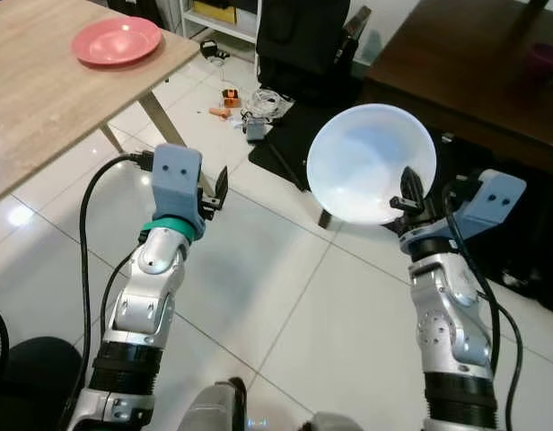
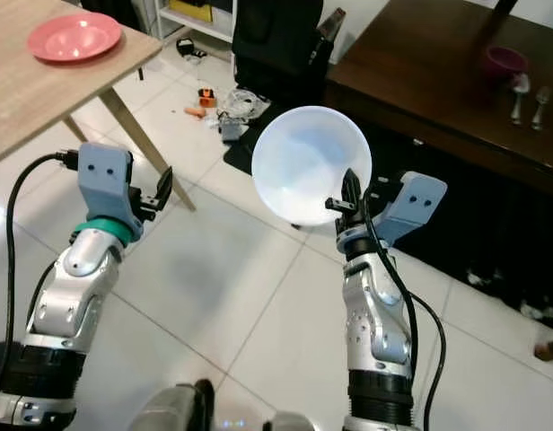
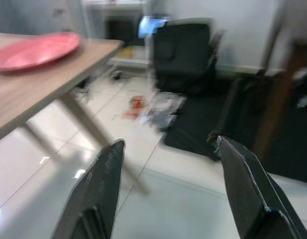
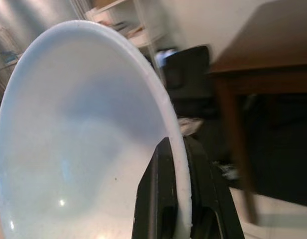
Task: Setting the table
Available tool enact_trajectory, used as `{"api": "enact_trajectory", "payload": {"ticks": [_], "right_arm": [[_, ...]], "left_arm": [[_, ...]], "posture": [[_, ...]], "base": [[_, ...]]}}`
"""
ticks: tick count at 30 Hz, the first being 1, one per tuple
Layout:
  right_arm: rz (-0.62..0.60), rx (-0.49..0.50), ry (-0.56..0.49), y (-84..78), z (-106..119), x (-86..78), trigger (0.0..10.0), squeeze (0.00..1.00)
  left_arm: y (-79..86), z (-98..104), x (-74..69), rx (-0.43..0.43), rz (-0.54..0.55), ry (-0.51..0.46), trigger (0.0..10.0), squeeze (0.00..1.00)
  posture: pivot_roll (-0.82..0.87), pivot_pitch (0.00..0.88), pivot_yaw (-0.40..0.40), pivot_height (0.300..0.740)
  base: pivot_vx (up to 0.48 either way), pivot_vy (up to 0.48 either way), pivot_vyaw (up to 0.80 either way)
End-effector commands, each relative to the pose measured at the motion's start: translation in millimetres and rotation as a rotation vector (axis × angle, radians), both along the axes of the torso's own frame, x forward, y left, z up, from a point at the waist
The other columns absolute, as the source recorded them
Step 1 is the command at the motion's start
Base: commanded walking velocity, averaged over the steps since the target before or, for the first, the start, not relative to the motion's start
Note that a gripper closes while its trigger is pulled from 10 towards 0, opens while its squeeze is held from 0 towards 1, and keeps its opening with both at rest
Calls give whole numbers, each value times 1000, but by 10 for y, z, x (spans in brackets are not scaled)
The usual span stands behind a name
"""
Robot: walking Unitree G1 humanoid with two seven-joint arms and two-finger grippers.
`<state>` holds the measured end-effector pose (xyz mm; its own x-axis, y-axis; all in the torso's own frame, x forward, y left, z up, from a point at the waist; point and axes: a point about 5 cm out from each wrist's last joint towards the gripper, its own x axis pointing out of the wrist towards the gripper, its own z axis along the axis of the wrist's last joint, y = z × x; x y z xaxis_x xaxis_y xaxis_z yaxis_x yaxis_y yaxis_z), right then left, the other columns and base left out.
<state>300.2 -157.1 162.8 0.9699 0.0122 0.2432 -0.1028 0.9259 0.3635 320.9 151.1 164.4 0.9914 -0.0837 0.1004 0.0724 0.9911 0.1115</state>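
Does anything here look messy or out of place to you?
Yes. Small clutter, an orange item and tangled cords, lies scattered on the white tile floor by the black chair. Also, the right gripper holds the pale blue bowl tilted on edge, gripped at its rim.

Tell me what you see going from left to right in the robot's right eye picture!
Pink plate on the light wooden table → left gripper, open and empty → white bowl, pinched at its rim by the right gripper → purple cup → a spoon and a fork on the dark table.
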Motion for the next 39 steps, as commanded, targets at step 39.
{"api": "enact_trajectory", "payload": {"ticks": [39], "right_arm": [[171,19,-109,153,298,112,10000,0]], "left_arm": [[96,301,-179,154,143,-231,10000,0]], "posture": [[73,46,29,740]], "base": [[461,0,359]]}}
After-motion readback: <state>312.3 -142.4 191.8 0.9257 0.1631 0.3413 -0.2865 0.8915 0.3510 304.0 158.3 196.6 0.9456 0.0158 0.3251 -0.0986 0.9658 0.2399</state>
